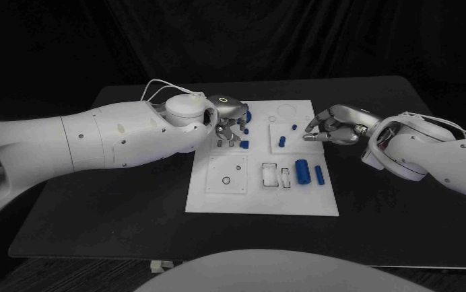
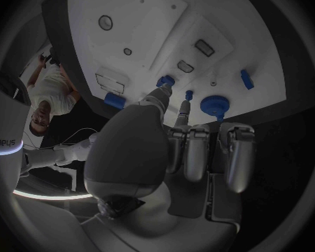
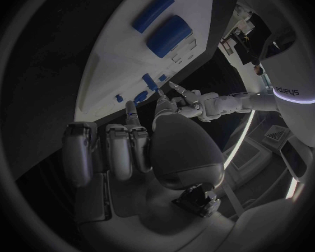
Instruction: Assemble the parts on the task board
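Assembly is at an early stage — you see several parts (image 1: 304, 170) loose on the task board (image 1: 262, 201); left hand (image 1: 229, 129) curled among the blue parts, right hand (image 1: 326, 128) curled on nothing.

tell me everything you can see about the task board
The task board is a flat white rectangular plate, plastic by its look, lying in the middle of the black table. Its face carries round holes and rectangular cut-outs. Two blue cylinders lie side by side near its right edge, and smaller blue parts stand further back. The left hand reaches down over its far left part, fingertips among the blue pieces there. The right hand hangs at its far right edge; contact cannot be told.
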Controlling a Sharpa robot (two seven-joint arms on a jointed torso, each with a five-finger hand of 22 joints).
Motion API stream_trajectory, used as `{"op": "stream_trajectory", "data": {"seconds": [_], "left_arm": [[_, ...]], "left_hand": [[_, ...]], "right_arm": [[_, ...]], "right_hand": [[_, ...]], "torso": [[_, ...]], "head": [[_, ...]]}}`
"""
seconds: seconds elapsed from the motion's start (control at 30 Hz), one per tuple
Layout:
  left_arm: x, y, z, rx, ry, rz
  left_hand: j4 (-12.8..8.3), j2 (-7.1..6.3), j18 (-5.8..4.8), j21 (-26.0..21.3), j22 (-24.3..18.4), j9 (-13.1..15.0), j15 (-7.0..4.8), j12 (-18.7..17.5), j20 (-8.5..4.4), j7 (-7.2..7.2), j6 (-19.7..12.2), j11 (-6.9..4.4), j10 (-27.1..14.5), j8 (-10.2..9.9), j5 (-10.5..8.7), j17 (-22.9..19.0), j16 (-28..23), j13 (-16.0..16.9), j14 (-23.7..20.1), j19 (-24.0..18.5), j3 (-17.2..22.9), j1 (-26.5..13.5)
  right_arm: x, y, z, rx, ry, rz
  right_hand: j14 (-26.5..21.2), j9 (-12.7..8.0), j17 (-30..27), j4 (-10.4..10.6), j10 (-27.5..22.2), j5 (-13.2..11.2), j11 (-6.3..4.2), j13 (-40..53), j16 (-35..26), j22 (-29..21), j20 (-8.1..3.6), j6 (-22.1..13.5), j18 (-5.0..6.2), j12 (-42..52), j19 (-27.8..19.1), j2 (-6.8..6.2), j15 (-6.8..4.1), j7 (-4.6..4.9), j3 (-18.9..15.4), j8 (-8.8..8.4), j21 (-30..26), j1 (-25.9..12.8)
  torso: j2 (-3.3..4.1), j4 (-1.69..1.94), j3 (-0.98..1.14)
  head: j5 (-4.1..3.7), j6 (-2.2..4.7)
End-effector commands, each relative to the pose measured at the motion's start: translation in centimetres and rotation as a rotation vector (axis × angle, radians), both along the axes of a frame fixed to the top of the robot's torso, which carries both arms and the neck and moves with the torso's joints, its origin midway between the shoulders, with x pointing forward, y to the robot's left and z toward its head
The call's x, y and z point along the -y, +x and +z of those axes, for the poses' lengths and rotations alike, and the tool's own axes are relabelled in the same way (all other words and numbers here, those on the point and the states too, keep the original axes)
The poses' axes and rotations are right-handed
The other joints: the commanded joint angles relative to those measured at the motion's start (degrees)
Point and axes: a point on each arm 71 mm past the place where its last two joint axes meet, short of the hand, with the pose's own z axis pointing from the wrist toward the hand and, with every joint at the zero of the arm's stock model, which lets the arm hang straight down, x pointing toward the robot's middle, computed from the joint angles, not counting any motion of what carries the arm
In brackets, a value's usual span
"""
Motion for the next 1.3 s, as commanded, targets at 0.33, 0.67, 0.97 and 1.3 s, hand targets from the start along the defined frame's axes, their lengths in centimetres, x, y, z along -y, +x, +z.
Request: {"op": "stream_trajectory", "data": {"seconds": [0.33,0.67,0.97,1.3], "left_arm": [[1.0,-0.9,-0.4,0.001,-0.041,-0.062],[1.2,-1.2,-1.3,-0.015,-0.042,-0.061],[1.4,-1.2,-1.9,-0.01,-0.057,-0.061],[1.5,-1.3,-2.8,-0.009,-0.075,-0.06]], "left_hand": [[-0.19,-0.41,-0.4,-0.65,14.56,-0.14,0.55,-0.03,0.41,-0.05,-0.31,0.4,5.88,-0.04,-0.78,15.1,0.37,15.09,6.05,5.47,-0.56,0.09],[-0.59,-0.19,-0.34,-0.89,14.48,-0.17,0.48,-0.03,0.41,-0.18,0.32,0.3,5.88,0.31,0.06,15.1,0.37,15.09,6.05,5.37,-0.41,0.75],[-0.97,0.15,-0.28,-1.14,14.41,-0.25,0.44,-0.03,0.39,-0.22,0.63,0.25,5.88,0.45,1.01,15.1,0.37,15.09,6.05,5.27,-0.06,1.26],[-1.33,0.58,-0.23,-1.38,14.34,-0.3,0.37,-0.03,0.34,-0.31,1.11,0.18,5.88,0.63,1.85,15.1,0.37,15.09,6.05,5.17,0.37,1.63]], "right_arm": [[0.0,0.1,0.0,0.01,0.002,-0.008],[0.1,0.0,0.0,0.008,0.0,-0.011],[0.1,0.0,0.0,0.007,0.0,-0.01],[0.1,0.0,0.0,0.006,0.0,-0.01]], "right_hand": [[6.01,-0.06,15.1,-0.15,5.97,-0.22,0.14,15.09,0.15,14.16,0.28,0.37,-0.22,0.15,4.85,0.17,0.34,0.04,-0.34,0.3,-0.35,0.55],[6.01,-0.06,15.1,-0.14,5.97,-0.23,0.16,15.09,0.15,14.14,0.28,0.42,-0.21,0.15,4.82,0.18,0.34,0.03,-0.37,0.33,-0.4,0.57],[6.01,-0.06,15.1,-0.12,5.97,-0.24,0.16,15.09,0.15,14.16,0.28,0.43,-0.22,0.15,4.86,0.18,0.34,0.03,-0.39,0.33,-0.34,0.56],[6.01,-0.06,15.1,-0.12,5.97,-0.24,0.16,15.09,0.15,14.16,0.28,0.43,-0.22,0.15,4.86,0.18,0.34,0.03,-0.39,0.33,-0.34,0.56]], "torso": [[-0.14,0.09,-0.09],[-0.12,0.07,-0.1],[-0.12,0.06,-0.08],[-0.13,0.04,-0.03]], "head": [[-0.2,-0.01],[-0.33,-0.01],[-0.23,-0.01],[-0.32,-0.01]]}}
